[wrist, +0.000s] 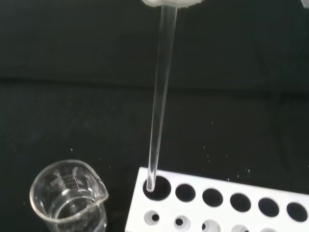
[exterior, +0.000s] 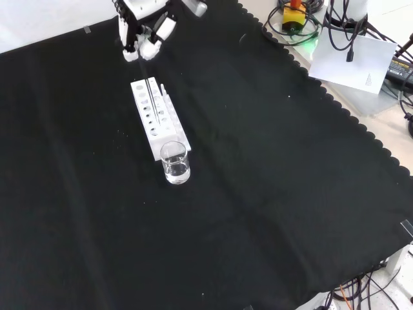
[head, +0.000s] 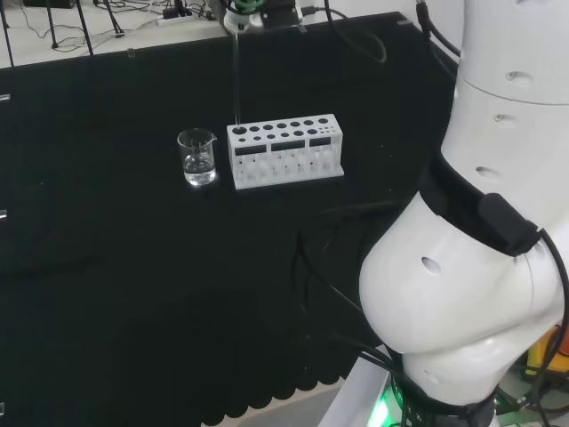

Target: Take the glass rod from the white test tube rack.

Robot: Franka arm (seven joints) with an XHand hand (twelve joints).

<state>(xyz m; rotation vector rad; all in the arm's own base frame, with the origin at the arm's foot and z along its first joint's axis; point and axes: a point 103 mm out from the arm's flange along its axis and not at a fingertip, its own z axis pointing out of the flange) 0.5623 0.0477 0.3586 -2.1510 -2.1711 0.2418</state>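
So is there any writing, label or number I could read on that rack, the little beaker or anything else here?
None can be read.
White test tube rack: plain white with holes, no print seen.
Beaker: clear glass, no markings made out.
Glass rod, held at its top by the hand: bare.
White sheet off the cloth's edge in the front view: one small dark mark, too small to read.

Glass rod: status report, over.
Hand shut on glass rod. Rod's lower end at the corner hole of rack. Beaker beside rack, clear of rod.
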